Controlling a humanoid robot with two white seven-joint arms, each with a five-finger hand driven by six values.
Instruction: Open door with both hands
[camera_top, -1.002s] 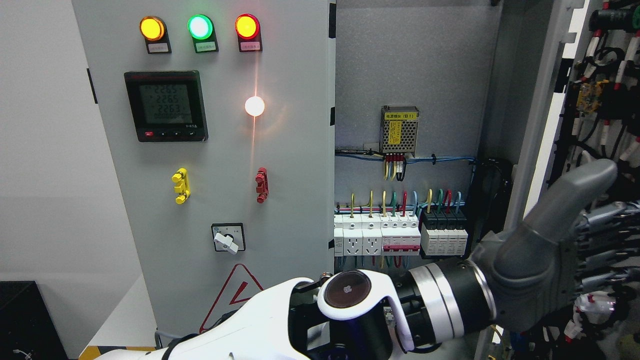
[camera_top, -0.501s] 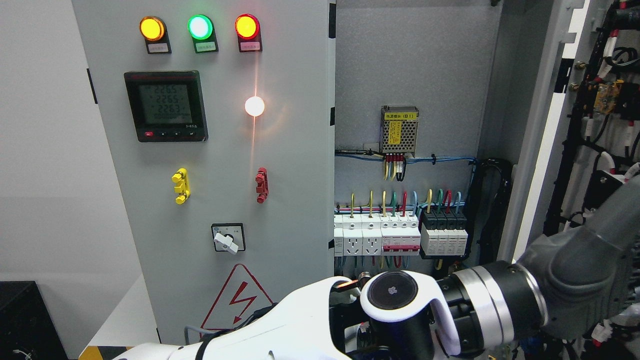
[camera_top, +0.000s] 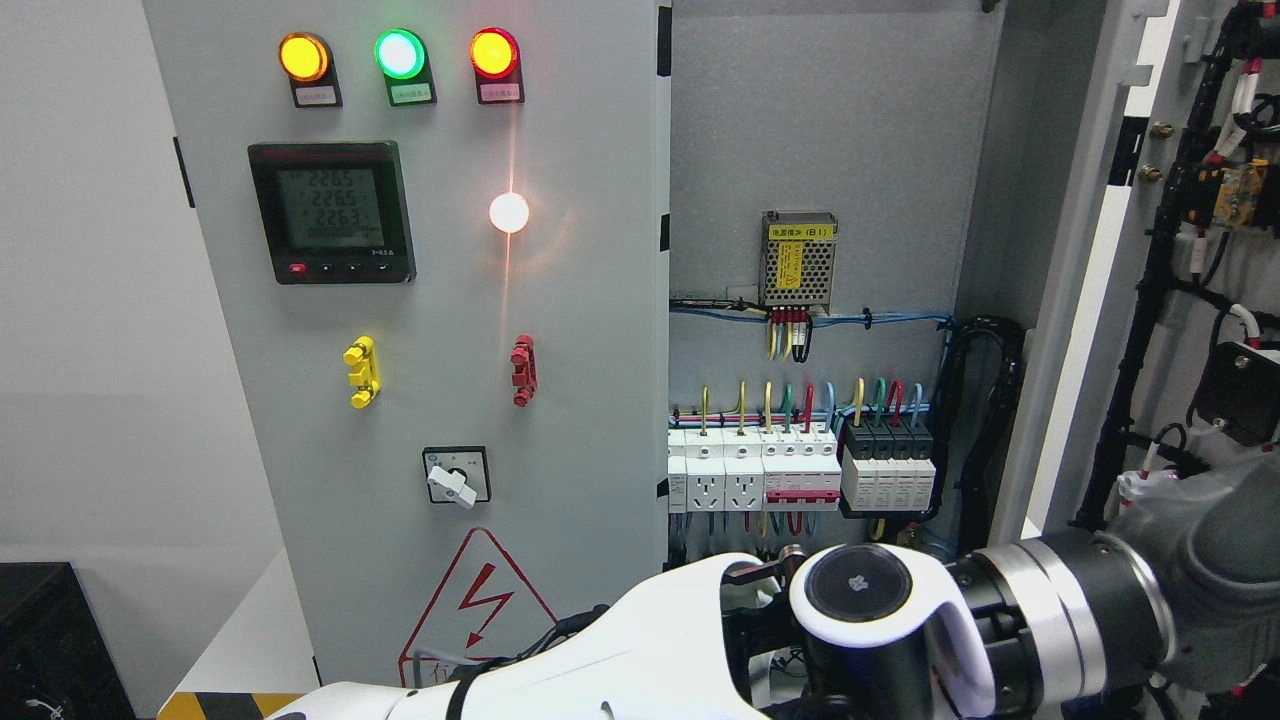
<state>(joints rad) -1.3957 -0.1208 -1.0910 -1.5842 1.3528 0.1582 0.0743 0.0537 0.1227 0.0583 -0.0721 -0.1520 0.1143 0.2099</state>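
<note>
A white robot arm is seen entering from the lower left of the frame and stretching across the bottom toward the lower right, so the hand at its end is the left hand (camera_top: 1215, 575). Only the grey back of that hand is showing at the right edge; whether its fingers are spread or curled cannot be told, since they are cut off by the frame. The right-hand door (camera_top: 1195, 300) is standing swung open at the right side of the frame, its inner face with black cable bundles and red-and-white wire ends being turned toward the camera. The left hand is being held low against that door's lower part, though actual contact cannot be made out. The left-hand door (camera_top: 420, 330) is filling the left and centre of the frame, closed, with three lit indicator lamps (camera_top: 400, 55) at the top and a digital meter (camera_top: 332, 212) below them. Between the two doors the cabinet interior (camera_top: 830, 150) is being exposed, with a row of breakers (camera_top: 800, 470) at mid height.
</note>
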